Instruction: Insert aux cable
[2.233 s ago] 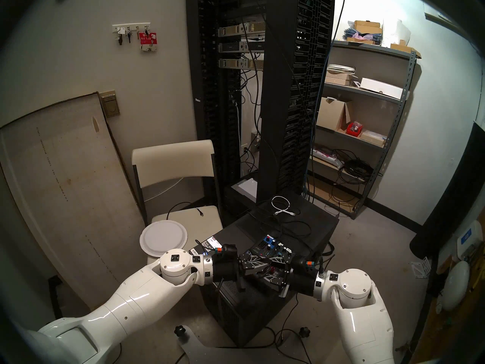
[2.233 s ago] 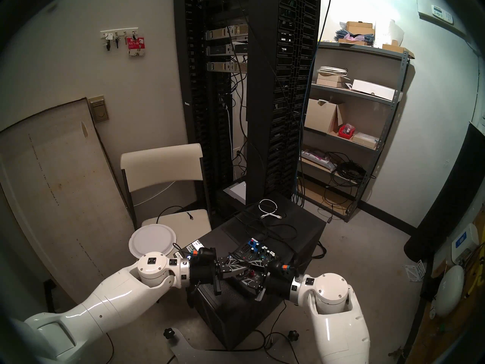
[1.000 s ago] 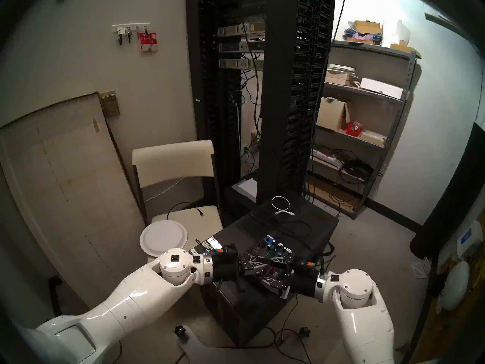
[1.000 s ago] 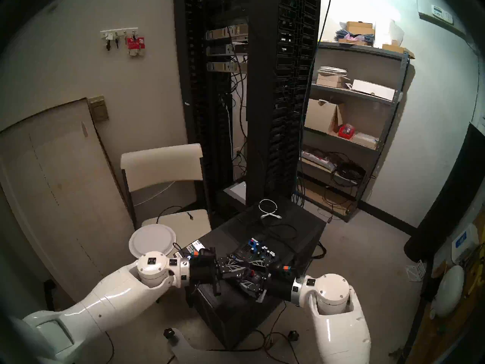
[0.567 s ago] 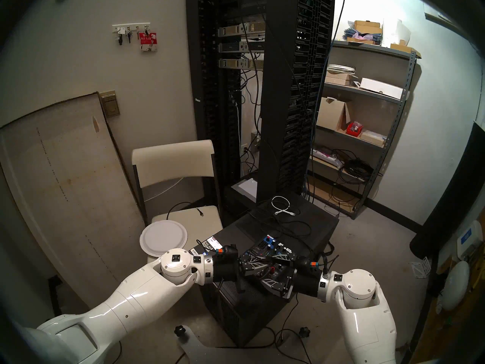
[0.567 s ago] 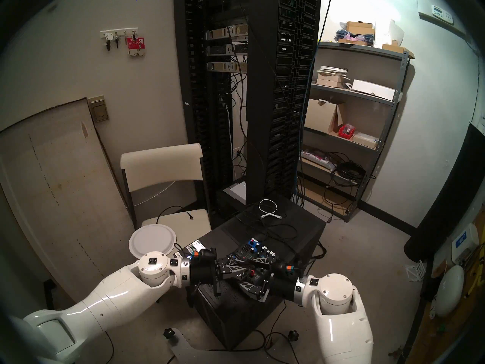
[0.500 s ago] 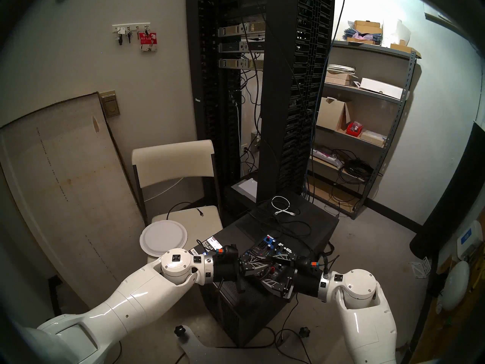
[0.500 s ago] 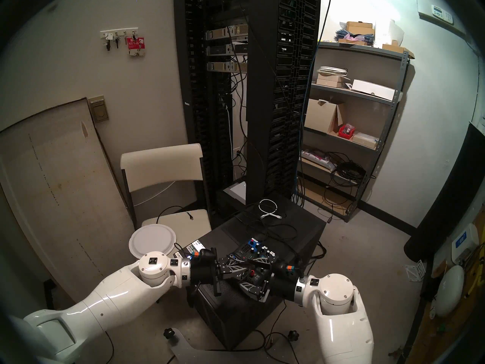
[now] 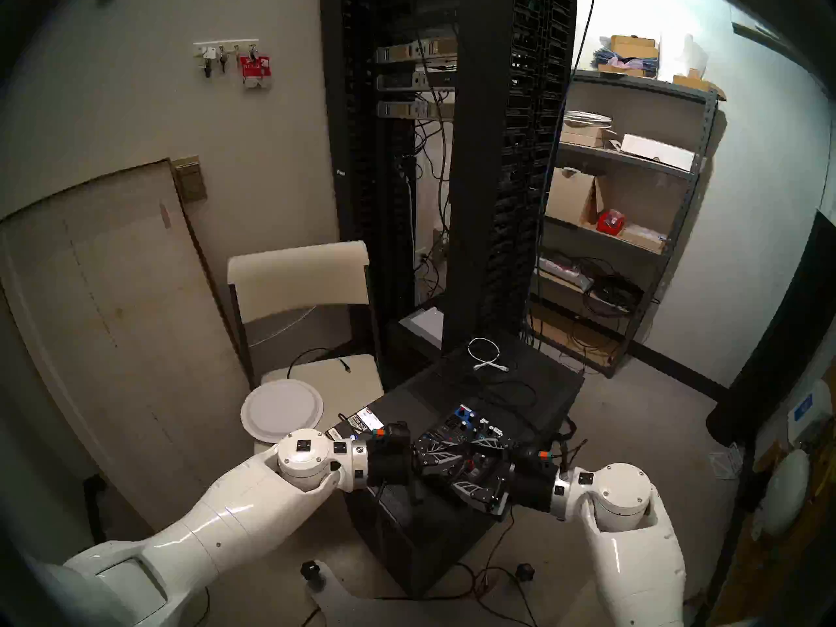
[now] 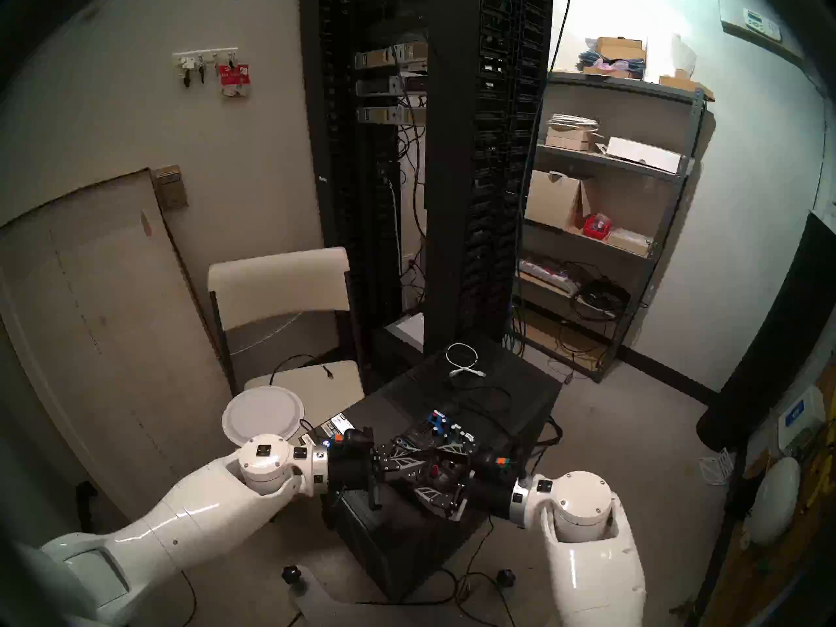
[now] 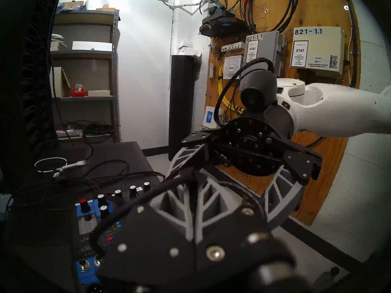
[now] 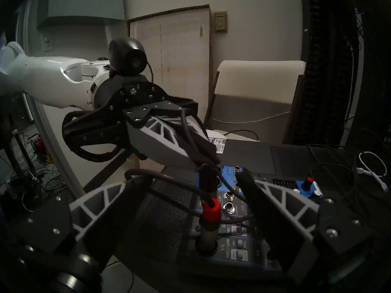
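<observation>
Thin black aux cable (image 12: 186, 129) pinched in clenched left gripper (image 12: 203, 157), plug just above blue-and-black audio mixer (image 12: 249, 203) sockets. Right gripper (image 12: 186, 178) spread wide, empty, flanking red-collared plug (image 12: 211, 210). Likely aligning; next, a straight push into a free socket. Black cabinet top (image 9: 543, 386); server racks (image 9: 497, 160) behind.

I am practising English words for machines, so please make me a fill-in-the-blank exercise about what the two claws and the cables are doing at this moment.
1. The left claw is ____ on the aux cable.
2. The right claw is ____, with one finger on each side of an upright plug.
3. That plug, seated in the mixer, has a ____ collar.
4. The coiled cable lying beyond the mixer is ____.

Missing words: shut; open; red; white
</observation>
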You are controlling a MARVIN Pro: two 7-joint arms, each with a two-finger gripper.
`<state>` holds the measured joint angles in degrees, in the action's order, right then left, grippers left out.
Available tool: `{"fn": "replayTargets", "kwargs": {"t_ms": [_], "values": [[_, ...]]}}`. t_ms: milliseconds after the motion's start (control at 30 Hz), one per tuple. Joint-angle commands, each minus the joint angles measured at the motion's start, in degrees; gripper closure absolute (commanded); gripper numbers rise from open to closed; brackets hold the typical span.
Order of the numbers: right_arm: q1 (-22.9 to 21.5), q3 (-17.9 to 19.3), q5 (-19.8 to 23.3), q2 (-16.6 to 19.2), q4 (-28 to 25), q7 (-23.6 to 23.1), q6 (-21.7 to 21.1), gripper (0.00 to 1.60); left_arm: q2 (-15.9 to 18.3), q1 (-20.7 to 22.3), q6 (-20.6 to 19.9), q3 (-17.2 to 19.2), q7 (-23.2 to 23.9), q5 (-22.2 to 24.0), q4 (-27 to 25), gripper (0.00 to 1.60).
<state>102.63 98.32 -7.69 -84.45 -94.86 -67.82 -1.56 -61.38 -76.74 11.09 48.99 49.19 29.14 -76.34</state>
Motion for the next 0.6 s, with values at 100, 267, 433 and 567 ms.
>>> {"fn": "replayTargets", "kwargs": {"t_ms": [100, 267, 433, 567], "values": [[-0.55, -0.2, 0.32, -0.44, -0.94, -0.09, 0.18, 0.1, 2.43, -2.48, -1.31, -1.42, -0.11, -0.98, 1.32, 1.6], [-0.52, -0.15, 0.21, -0.56, -0.98, -0.11, 0.13, 0.09, 2.37, -2.1, -1.5, -2.15, -0.2, -0.98, 2.01, 1.6], [-0.45, -0.03, 0.17, -0.61, -0.99, -0.13, 0.11, 0.1, 2.07, -1.68, -1.58, -2.94, -0.18, -1.18, 2.74, 1.6], [-0.42, 0.05, 0.16, -0.61, -0.99, -0.22, 0.09, 0.09, 1.98, -1.41, -1.47, -3.29, -0.37, -1.1, 3.05, 1.6]]}}
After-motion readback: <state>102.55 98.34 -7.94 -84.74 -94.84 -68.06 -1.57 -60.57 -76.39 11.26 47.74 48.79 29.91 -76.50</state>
